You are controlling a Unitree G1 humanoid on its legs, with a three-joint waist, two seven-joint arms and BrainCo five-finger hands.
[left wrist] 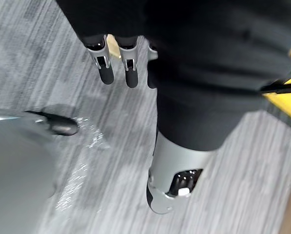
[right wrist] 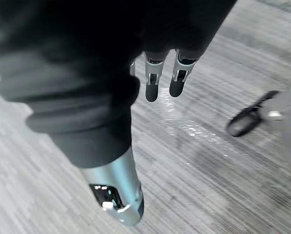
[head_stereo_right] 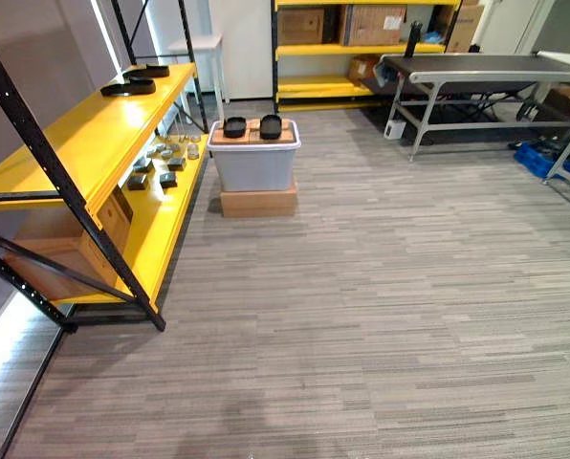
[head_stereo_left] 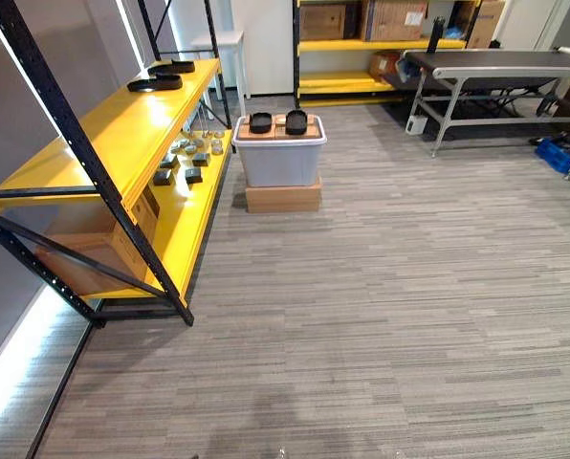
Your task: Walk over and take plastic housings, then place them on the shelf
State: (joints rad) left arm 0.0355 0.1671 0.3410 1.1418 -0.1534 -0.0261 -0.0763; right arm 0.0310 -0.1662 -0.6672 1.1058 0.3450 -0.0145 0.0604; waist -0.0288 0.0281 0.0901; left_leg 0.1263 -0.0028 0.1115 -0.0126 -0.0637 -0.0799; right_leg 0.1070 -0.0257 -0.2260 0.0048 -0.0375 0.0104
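Closest to us are the two hands, each hanging over the carpet (head_stereo_left: pixel 381 316) and holding nothing. On the left hand (left wrist: pixel 131 73) the fingers (left wrist: pixel 105 73) point down at a slant, side by side and relaxed, with the thumb (left wrist: pixel 171 187) standing apart from them. The right hand (right wrist: pixel 152 87) looks much the same: its fingers (right wrist: pixel 178 83) are straight and loose, its thumb (right wrist: pixel 117 195) is held away, and grey striped floor lies past them.

Further out, well ahead of us, we see a grey bin (head_stereo_left: pixel 279 158) resting on a low cardboard box (head_stereo_left: pixel 283 197). On the cardboard in the bin's top sit two black housings (head_stereo_left: pixel 260 121) (head_stereo_left: pixel 295 121), side by side and just apart.

To the left of the bin runs the shelf (head_stereo_left: pixel 122 124), yellow boards in a black frame. At the far end of its top board lie two dark flat pieces (head_stereo_left: pixel 155 84) (head_stereo_left: pixel 175 67), one behind the other. The lower board carries a cluster of small parts (head_stereo_left: pixel 185 158), and a brown carton (head_stereo_left: pixel 94 253) stands on it nearer to us.

Along the back wall we make out a second yellow rack (head_stereo_left: pixel 361 45) stacked with cartons. To the right of it are a grey conveyor table (head_stereo_left: pixel 500 62) and a blue crate (head_stereo_left: pixel 558 153) on the floor.
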